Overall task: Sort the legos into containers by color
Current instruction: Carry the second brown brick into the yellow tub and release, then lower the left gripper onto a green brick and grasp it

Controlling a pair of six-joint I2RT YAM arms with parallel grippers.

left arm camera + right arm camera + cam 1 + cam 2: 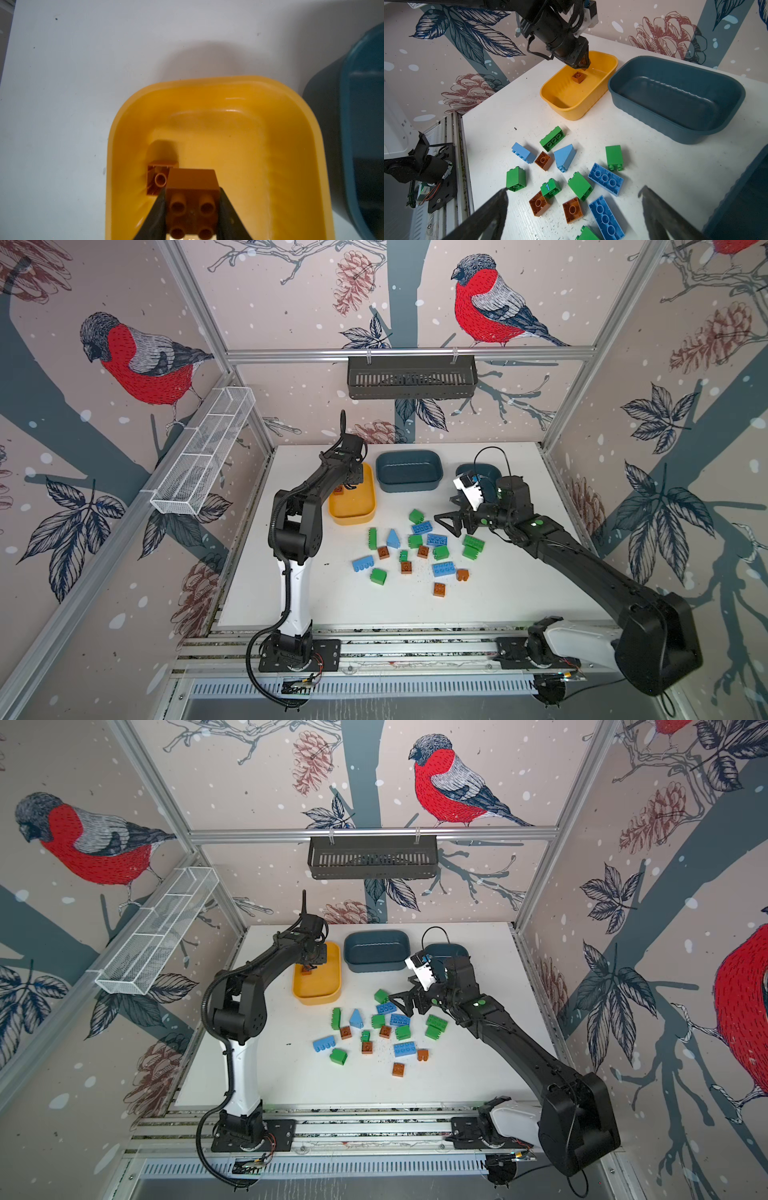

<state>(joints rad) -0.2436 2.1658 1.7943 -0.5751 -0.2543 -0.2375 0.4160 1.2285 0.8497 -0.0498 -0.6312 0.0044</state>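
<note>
The left gripper (192,199), jaws pinching a brown-orange lego (192,180), hangs over the yellow tub (291,124), in which a second brown-orange lego (156,178) lies hollow side up. A teal tub (409,485) stands just beside the yellow tub. The right gripper (574,191), jaws spread wide, hangs above the loose legos (436,539) on the white table (519,580).

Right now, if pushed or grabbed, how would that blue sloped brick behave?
The sloped brick looks like hard moulded plastic, so probably stiff and light. Its slanted face could make a grip slip; the flat sides seem safer. It lies flat on the table, so a push should slide it, not roll it.
</note>
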